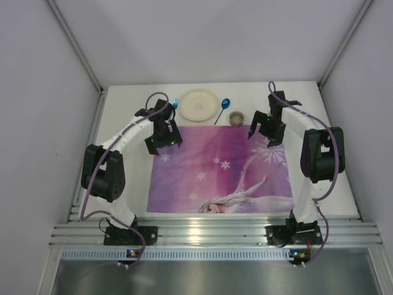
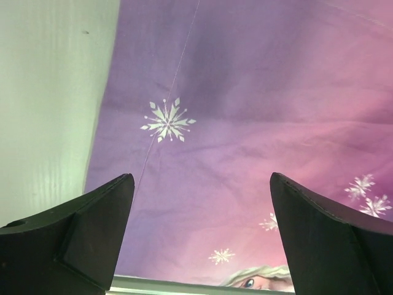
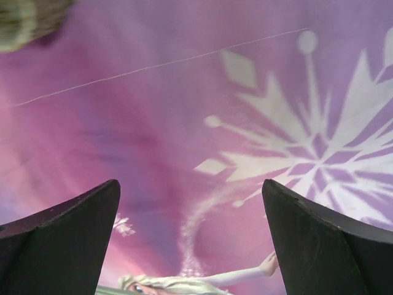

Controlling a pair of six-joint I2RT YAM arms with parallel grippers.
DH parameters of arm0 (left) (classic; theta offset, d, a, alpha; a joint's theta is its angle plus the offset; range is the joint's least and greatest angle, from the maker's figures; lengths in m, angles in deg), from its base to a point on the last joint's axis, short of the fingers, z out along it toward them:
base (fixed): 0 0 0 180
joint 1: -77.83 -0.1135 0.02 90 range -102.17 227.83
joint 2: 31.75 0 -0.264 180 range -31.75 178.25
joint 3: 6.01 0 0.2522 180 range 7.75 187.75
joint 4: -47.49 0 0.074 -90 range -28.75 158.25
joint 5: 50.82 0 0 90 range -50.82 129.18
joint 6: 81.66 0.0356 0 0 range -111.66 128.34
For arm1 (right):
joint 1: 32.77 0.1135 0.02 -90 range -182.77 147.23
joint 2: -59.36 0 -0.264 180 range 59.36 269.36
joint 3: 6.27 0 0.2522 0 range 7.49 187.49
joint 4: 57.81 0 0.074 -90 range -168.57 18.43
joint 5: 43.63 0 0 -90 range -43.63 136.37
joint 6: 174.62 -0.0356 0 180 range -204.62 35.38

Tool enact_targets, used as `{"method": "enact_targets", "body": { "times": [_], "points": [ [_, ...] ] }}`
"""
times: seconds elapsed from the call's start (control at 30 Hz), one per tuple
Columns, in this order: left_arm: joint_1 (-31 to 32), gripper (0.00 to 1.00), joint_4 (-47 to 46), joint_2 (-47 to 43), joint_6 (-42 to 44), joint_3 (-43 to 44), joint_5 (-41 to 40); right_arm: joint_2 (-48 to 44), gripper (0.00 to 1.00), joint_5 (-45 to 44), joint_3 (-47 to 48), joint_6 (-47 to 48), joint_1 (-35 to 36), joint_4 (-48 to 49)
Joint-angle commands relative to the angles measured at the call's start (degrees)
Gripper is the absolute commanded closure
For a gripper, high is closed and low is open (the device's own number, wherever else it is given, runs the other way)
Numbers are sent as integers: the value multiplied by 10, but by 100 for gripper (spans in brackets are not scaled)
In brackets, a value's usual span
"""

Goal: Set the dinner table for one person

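Note:
The white dinner table [image 1: 123, 101] carries a purple snowflake placemat [image 1: 215, 175] lying flat across its middle. Behind the placemat stand a cream plate [image 1: 198, 104], a blue spoon [image 1: 221, 109] and a small cup [image 1: 236, 118]. Another blue utensil [image 1: 175, 103] shows partly behind the left arm. My left gripper [image 1: 163, 140] is open and empty over the placemat's far left corner [image 2: 184, 123]. My right gripper [image 1: 265, 133] is open and empty over the placemat's far right corner [image 3: 202, 123]. The cup's edge [image 3: 24, 21] shows at the top left of the right wrist view.
White walls enclose the table on three sides. A ribbed aluminium rail [image 1: 215, 233] runs along the near edge, with both arm bases on it. Bare white table [image 2: 49, 92] shows left of the placemat.

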Motion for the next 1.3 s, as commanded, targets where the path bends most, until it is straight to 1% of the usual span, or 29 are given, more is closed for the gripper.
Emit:
{"method": "enact_targets", "body": {
  "times": [0.0,0.07,0.1,0.17,0.23,0.27,0.3,0.4,0.47,0.5,0.53,0.6,0.63,0.7,0.73,0.8,0.87,0.9,0.93,1.0,1.03,1.07,1.2,1.23,1.27],
  "points": [
    [-2,2,64,-71,4,43,-29,-79,0,26,36,-34,32,0],
    [-2,2,60,-90,22,47,-31,-89,0,22,40,-53,47,32],
    [-2,2,51,-107,31,45,-30,-89,0,14,45,-71,51,67],
    [-2,2,31,-122,59,33,-25,-60,1,-5,59,-85,59,93],
    [-4,2,24,-137,76,26,-29,-20,4,-7,117,-104,57,78],
    [-6,2,23,-141,82,25,-25,21,5,-10,142,-105,56,66],
    [-7,2,19,-149,87,26,-20,38,5,-31,191,-103,55,44],
    [-11,2,-3,-170,100,17,-9,102,9,-62,268,-101,55,21],
    [-14,2,-15,-179,111,8,2,150,16,-75,311,-103,55,4],
    [-19,2,-21,-185,115,8,9,165,18,-83,352,-105,56,-14],
    [-21,2,-22,-187,123,8,12,179,22,-82,370,-105,55,-21],
    [-35,2,-25,-188,128,7,17,211,25,-104,416,-111,56,-48],
    [-40,2,-27,-188,131,8,23,220,28,-107,425,-111,57,-54],
    [-56,2,-30,-184,135,8,28,232,30,-115,432,-114,57,-62],
    [-64,2,-35,-183,140,8,40,234,36,-117,431,-114,59,-64],
    [-81,2,-41,-178,145,8,49,240,45,-128,427,-114,62,-72],
    [-93,2,-46,-173,147,8,56,238,50,-129,416,-115,66,-72],
    [-102,2,-48,-169,147,9,56,238,51,-134,410,-114,68,-73],
    [-106,2,-50,-166,147,9,74,238,51,-135,406,-113,72,-73],
    [-110,3,-56,-158,148,9,82,240,55,-136,401,-110,75,-71],
    [-111,2,-57,-154,149,9,84,242,61,-136,401,-108,79,-71],
    [-111,2,-59,-151,150,10,86,248,65,-136,402,-106,79,-71],
    [-112,3,-71,-119,153,29,97,263,75,-138,405,-105,84,-70],
    [-112,3,-72,-111,154,36,100,265,80,-138,404,-105,85,-70],
    [-112,3,-75,-94,155,45,102,267,83,-138,404,-105,86,-68]
  ]
}}
